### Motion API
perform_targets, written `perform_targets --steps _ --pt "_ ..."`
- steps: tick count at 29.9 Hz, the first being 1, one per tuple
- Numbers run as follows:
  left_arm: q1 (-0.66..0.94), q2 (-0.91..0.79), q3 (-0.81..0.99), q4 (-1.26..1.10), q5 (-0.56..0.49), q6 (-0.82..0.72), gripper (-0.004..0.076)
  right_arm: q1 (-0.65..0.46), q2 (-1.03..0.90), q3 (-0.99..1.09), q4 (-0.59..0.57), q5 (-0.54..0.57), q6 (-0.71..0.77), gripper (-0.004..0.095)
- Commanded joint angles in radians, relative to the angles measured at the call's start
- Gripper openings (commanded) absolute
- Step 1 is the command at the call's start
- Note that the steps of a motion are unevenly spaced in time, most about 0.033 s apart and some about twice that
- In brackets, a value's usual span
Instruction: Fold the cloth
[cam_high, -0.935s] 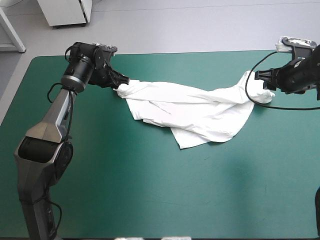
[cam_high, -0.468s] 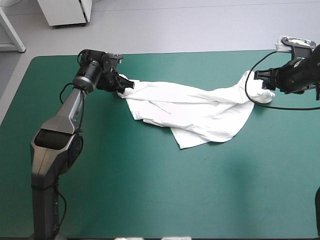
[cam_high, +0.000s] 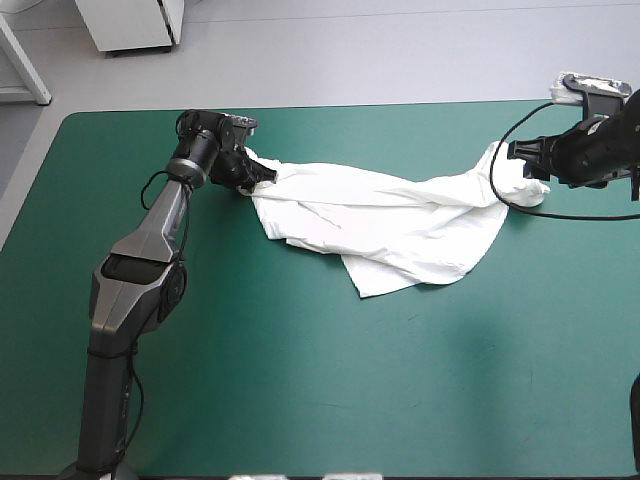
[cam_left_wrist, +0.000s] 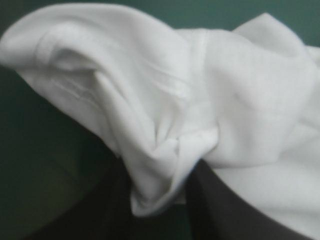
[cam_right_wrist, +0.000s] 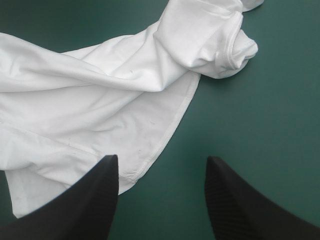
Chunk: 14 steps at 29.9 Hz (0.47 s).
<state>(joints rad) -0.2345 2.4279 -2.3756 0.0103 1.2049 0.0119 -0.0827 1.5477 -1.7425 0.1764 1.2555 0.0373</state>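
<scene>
One white, short-sleeved T-shirt (cam_high: 390, 215) lies rumpled and stretched sideways across the far half of the teal-green tabletop (cam_high: 300, 380). Its body is creased into long folds, and one loose corner points toward the near edge.

At the shirt's left end, the left arm's claw (cam_high: 258, 172), two broad, black, curved fingers, is still closing around a bunched fold of the fabric. The left wrist view shows a twisted white pleat between the two fingers (cam_left_wrist: 225, 210), not yet pinched, with more cloth billowing ahead of them and draping over one finger.

At the shirt's right end, a sleeve is rolled into a small knot that rests on the tabletop near its right edge. The right arm's claw (cam_high: 522, 165) hovers just beside that end, released and gripping nothing. In the right wrist view its black fingers (cam_right_wrist: 85, 200) stand wide apart above bare teal-green tabletop. One finger overlaps the shirt's hem, and the rolled sleeve lies ahead of the claw. Between the two claws the shirt lies slack on the tabletop.
</scene>
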Motion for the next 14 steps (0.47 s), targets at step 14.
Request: perform_targets --steps 14 --pt "0.001 -0.068 -0.036 -0.001 -0.044 0.038 -0.0009 0.311 -0.015 0.206 -0.130 -0.031 -0.031 0.0500"
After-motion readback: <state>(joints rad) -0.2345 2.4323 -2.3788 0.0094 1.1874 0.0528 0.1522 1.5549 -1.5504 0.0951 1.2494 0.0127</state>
